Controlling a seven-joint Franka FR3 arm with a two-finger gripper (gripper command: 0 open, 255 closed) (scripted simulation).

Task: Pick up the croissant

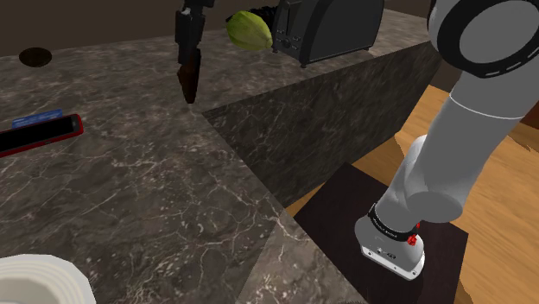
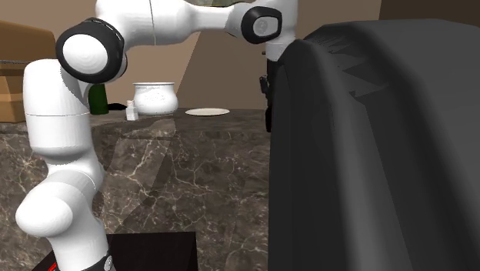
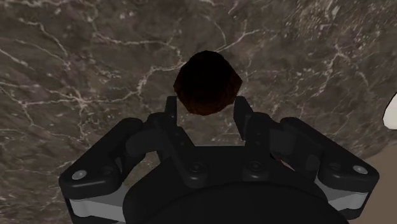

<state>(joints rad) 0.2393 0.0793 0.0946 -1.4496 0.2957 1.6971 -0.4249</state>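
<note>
The dark brown, roundish croissant (image 3: 208, 81) looks like a lumpy little ball. The mostly black two-finger gripper (image 3: 205, 104) pinches it, with one finger on each side, over the dark marble counter with white veins (image 3: 76, 57). I cannot tell if the croissant touches the counter.

In the shoulder view the croissant is a thin brown tip under the gripper, near the counter's inner corner. A round green fruit (image 1: 249, 30) and a black toaster (image 1: 332, 30) sit behind it. The second exterior view shows other things: a white bowl (image 2: 154, 98) and a flat white plate (image 2: 208, 112) on the counter.
</note>
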